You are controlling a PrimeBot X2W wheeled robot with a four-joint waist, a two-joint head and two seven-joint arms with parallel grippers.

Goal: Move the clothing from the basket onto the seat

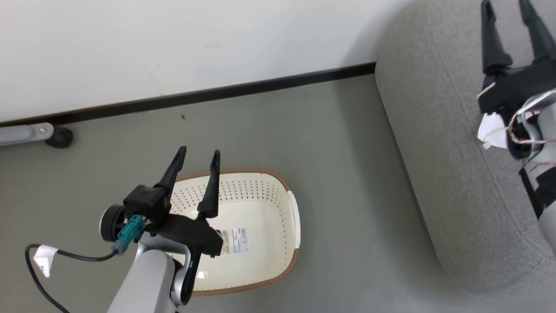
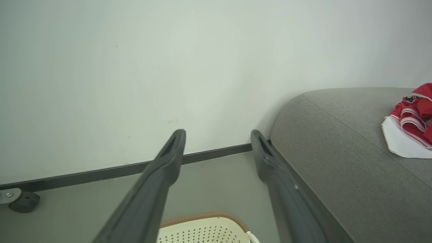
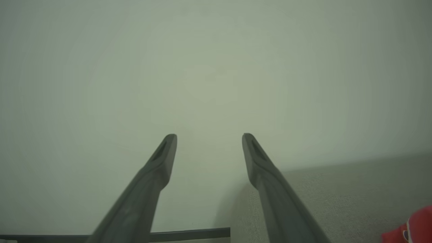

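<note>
The cream basket (image 1: 260, 204) with a brown rim stands on the floor, its bare bottom showing a barcode sticker (image 1: 235, 241); my left arm hides part of it. My left gripper (image 1: 199, 152) hangs open above the basket's far left rim, holding nothing. The grey seat (image 1: 434, 130) runs along the right. My right gripper (image 1: 504, 4) is open over the seat, with nothing between its fingers. In the left wrist view the clothing (image 2: 413, 118), red pieces with white stripe trim on a white piece (image 2: 400, 145), lies on the seat (image 2: 337, 141). A red corner of clothing (image 3: 416, 226) shows by my right gripper (image 3: 209, 136).
A white wall with a black baseboard (image 1: 217, 93) runs behind the basket and meets the seat's rounded corner. A grey leg with a black caster (image 1: 58, 135) sits at the far left. A black cable with a white tag (image 1: 43, 258) hangs from my left wrist.
</note>
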